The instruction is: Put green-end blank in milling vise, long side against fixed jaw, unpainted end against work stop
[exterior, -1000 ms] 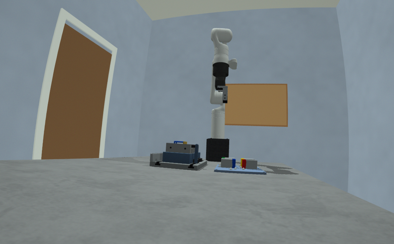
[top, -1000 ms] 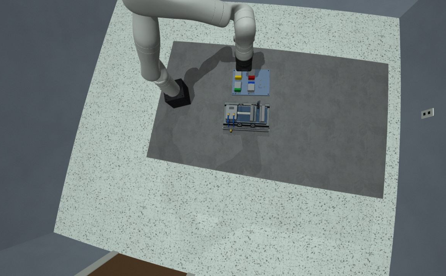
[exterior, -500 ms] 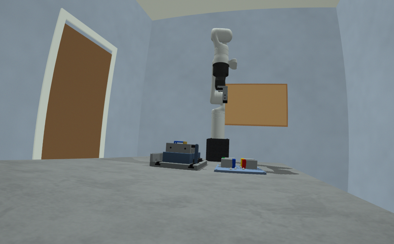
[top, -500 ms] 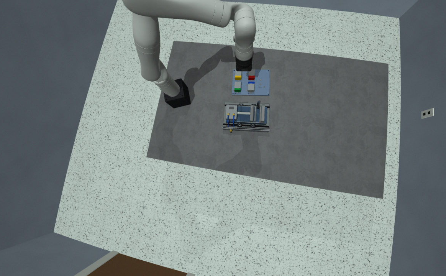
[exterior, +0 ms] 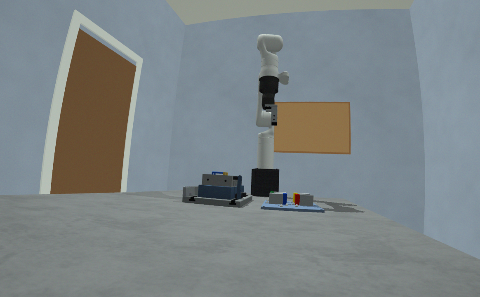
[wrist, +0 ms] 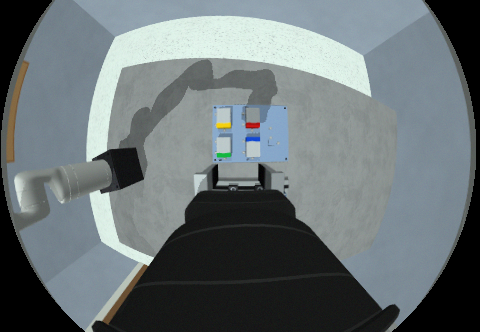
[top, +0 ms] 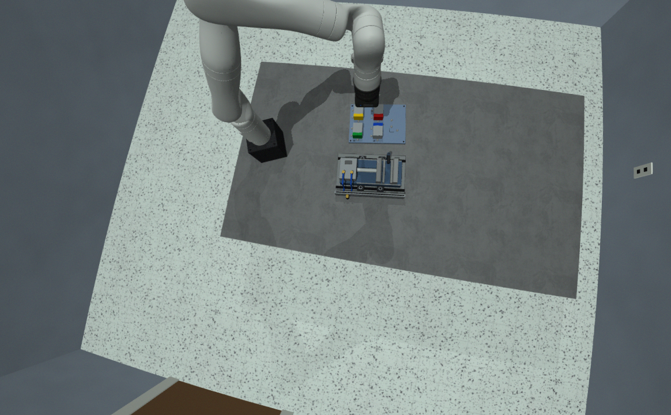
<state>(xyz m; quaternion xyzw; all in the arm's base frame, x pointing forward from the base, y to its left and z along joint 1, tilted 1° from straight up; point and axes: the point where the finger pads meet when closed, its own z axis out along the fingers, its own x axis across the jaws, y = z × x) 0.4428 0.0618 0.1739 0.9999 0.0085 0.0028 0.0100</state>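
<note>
The blank with the green end point(top: 357, 129) lies on the blue plate point(top: 376, 121), at the plate's near left, green end toward the vise. It also shows in the wrist view point(wrist: 224, 147). The milling vise point(top: 370, 174) stands just in front of the plate; its hosed block point(top: 348, 168) is at the left, and the space between the jaws holds no blank. My gripper point(exterior: 272, 115) is open and empty, high above the plate's far edge. Its fingers show in the wrist view.
Blanks with a yellow end point(top: 358, 115), a red end point(top: 378, 113) and a blue end point(top: 377, 128) lie on the same plate. The arm's black base point(top: 266, 140) stands left of the plate. A door point(exterior: 90, 118) and a cork board point(exterior: 311, 127) are on the walls.
</note>
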